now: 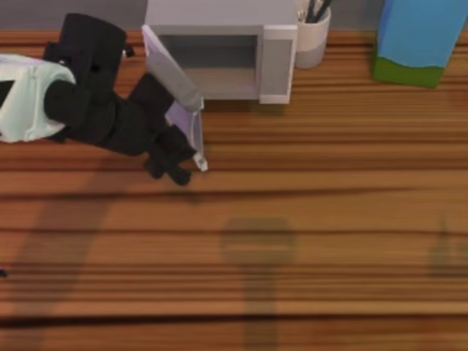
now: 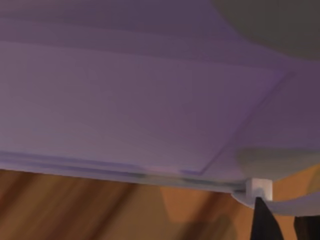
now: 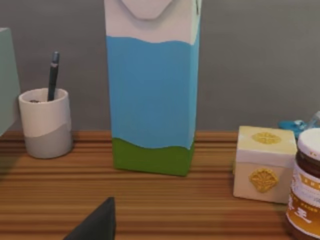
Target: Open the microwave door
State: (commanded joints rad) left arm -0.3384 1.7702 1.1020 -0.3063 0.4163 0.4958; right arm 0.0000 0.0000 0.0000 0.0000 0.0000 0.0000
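I have the left gripper at the free edge of the microwave door, out in front of the microwave. The door stands swung well out from the oven's front, hinged on the side nearest my arm, so the cavity shows open behind it. From the left wrist view the door's pale window panel fills the frame just above the gripper, and one dark fingertip sits right under the small white end of the handle. I cannot tell whether the fingers are clamped on the handle or only hooked beside it. The arm reaches low across the table so the pull follows the door's arc. I judge the opening is mostly done. The right arm is parked away from the microwave, its wrist camera facing a blue-and-green carton and a pen cup.
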